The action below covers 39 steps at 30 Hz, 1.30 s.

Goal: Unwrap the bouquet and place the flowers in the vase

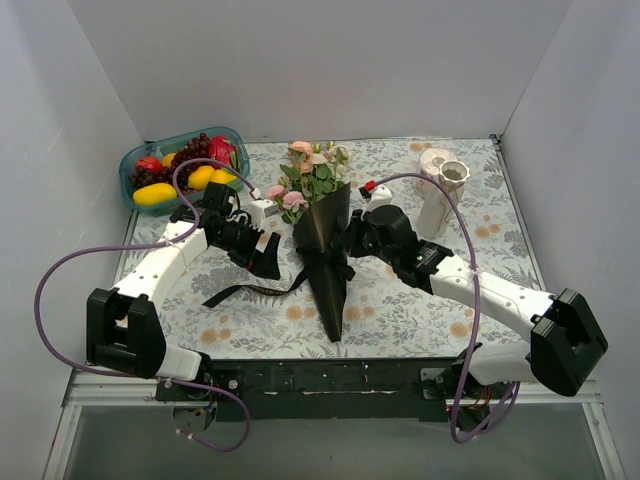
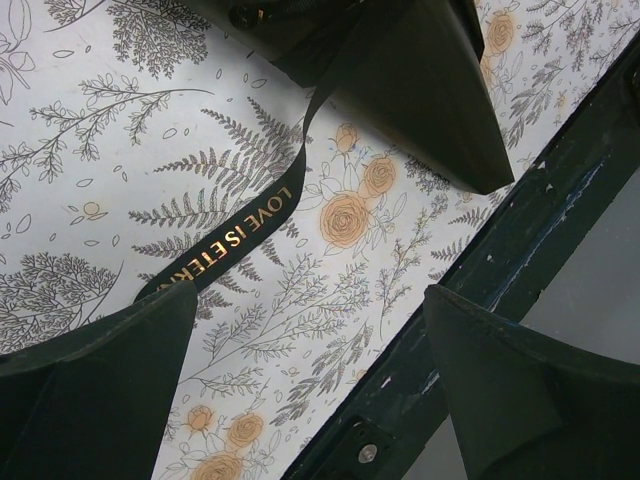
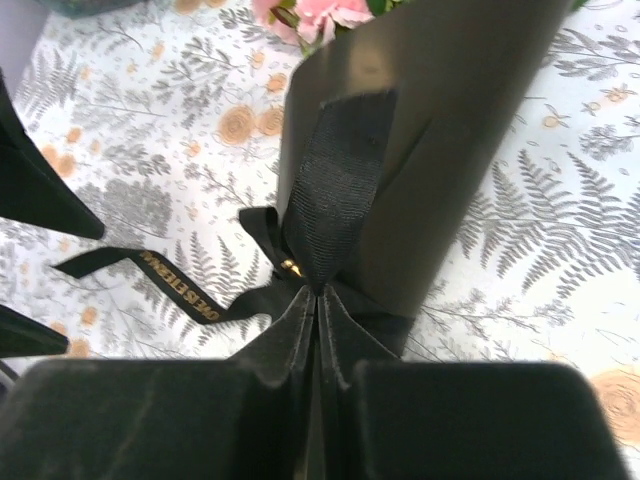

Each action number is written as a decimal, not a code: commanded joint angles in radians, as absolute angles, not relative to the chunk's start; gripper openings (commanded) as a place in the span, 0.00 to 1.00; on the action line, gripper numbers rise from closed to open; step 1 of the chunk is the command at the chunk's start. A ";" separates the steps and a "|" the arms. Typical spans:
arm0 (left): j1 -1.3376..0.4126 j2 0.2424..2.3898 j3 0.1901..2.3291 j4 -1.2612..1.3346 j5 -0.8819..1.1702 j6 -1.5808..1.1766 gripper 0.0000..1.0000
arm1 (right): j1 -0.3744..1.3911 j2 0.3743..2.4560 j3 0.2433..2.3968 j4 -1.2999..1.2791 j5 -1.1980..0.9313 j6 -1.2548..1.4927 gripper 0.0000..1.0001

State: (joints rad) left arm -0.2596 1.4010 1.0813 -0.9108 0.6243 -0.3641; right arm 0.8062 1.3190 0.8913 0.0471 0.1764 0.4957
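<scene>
Unwrapping stage: the right claw (image 3: 318, 298) pinches the black ribbon (image 3: 335, 190) binding the bouquet (image 1: 325, 240), which lies mid-way across the surface (image 1: 420, 310) (white vase (image 1: 438, 195) stands far right). The left claw (image 1: 266, 258) hovers wide open. The next move is probably a steady pull to free the tie.

My top camera is looking down on the bouquet (image 1: 325, 245); both wrist cameras are peering closely at its ribbon (image 2: 238, 232) (image 3: 335, 190) (shared).
</scene>
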 commanded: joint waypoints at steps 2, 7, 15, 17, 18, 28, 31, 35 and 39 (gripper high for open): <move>-0.267 1.362 1.066 -0.885 0.656 -0.361 0.96 | 0.808 1.255 0.839 0.055 0.238 0.509 0.01; -0.423 1.377 1.011 -0.800 0.608 -0.397 0.98 | 0.808 1.241 0.831 0.034 0.250 0.518 0.01; -0.497 1.486 0.954 -0.559 0.460 -0.419 0.98 | 0.808 1.178 0.821 0.006 0.293 0.517 0.01; -0.503 1.508 0.936 -0.488 0.402 -0.410 0.98 | 0.808 1.167 0.816 0.002 0.299 0.517 0.01; -0.503 1.526 0.931 -0.464 0.375 -0.408 0.98 | 0.807 1.164 0.813 0.002 0.301 0.517 0.01; -0.520 1.627 0.963 -0.422 0.477 -0.364 0.00 | 0.807 1.152 0.785 -0.026 0.298 0.531 0.01; -0.520 1.660 1.005 -0.474 0.495 -0.351 0.00 | 0.807 1.140 0.782 -0.031 0.302 0.532 0.01; -0.520 1.648 1.003 -0.491 0.525 -0.338 0.00 | 0.805 1.120 0.784 -0.049 0.316 0.526 0.01; -0.518 1.626 1.014 -0.540 0.537 -0.327 0.00 | 0.804 1.101 0.781 -0.064 0.318 0.520 0.01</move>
State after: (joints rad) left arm -0.5163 1.6772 0.9745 -0.4870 0.4908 -0.3557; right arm 0.8062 1.1378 0.7872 -0.0647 0.2905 0.5213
